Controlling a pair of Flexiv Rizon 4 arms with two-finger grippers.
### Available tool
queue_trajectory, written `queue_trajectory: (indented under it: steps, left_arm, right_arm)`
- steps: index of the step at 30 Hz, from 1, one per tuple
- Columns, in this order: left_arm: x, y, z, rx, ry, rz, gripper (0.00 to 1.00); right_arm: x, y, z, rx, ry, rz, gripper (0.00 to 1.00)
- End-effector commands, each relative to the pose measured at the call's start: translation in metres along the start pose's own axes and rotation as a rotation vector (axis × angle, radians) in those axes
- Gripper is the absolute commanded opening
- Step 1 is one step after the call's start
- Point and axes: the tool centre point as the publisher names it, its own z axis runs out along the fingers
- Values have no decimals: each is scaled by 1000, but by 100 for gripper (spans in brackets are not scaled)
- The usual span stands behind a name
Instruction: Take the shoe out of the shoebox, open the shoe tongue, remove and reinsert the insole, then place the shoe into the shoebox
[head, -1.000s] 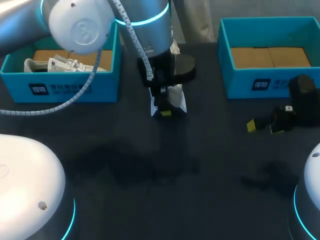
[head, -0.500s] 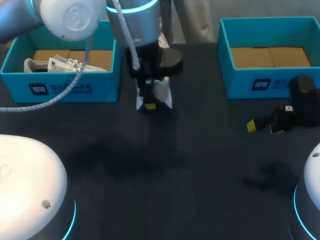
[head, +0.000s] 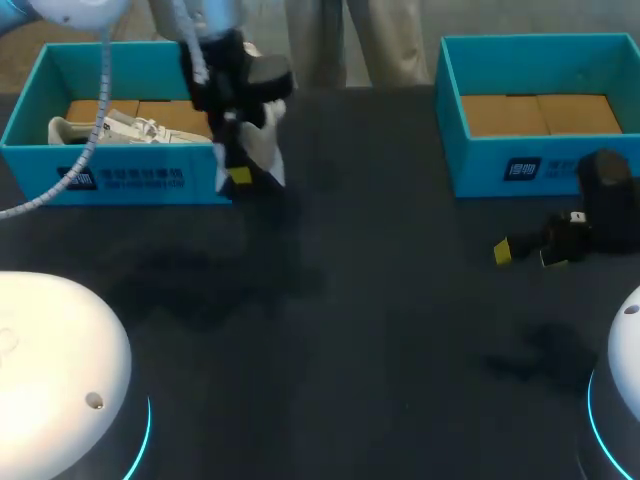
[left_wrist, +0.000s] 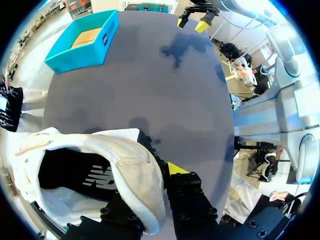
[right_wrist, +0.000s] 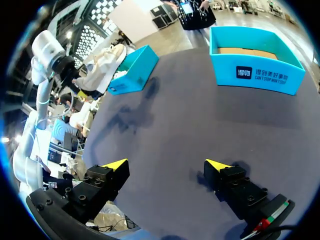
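My left gripper (head: 240, 177) is shut on the heel collar of a white shoe (head: 264, 138) and holds it in the air by the right front corner of the left blue shoebox (head: 120, 180). In the left wrist view the shoe (left_wrist: 90, 155) hangs with its dark opening in sight. Its collar is pinched in my left gripper (left_wrist: 152, 175), and one finger is hidden behind it. My right gripper (head: 525, 250) stands open over the table in front of the right shoebox (head: 540, 165), with nothing in it. Its own view shows that gripper (right_wrist: 167, 165) above bare table.
A second white shoe (head: 110, 128) lies in the left shoebox. The right shoebox (right_wrist: 255, 65) shows only its brown cardboard floor. Dark tabletop (head: 350, 330) lies between the boxes and towards the front edge.
My left arm has carried the shoe leftward and back, from the table's middle to the left shoebox's right corner. The right arm has stayed still.
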Motion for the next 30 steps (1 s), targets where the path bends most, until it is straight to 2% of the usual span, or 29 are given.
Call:
queue_trajectory:
  steps: [1, 9, 24, 30]
  left_arm:
    - [-16, 34, -13, 59, 30, -2, 0]
    - [-43, 75, -24, 57, 34, -57, 0]
    - [-84, 152, -47, 80, 56, 6, 0]
    - [-99, 186, -55, 55, 83, 8, 0]
  right_arm:
    - [1, -1, 0, 0, -3, 1, 100]
    - [1, -1, 0, 0, -3, 1, 100]
    - [1, -1, 0, 0, -3, 1, 100]
    - [1, -1, 0, 0, -3, 1, 100]
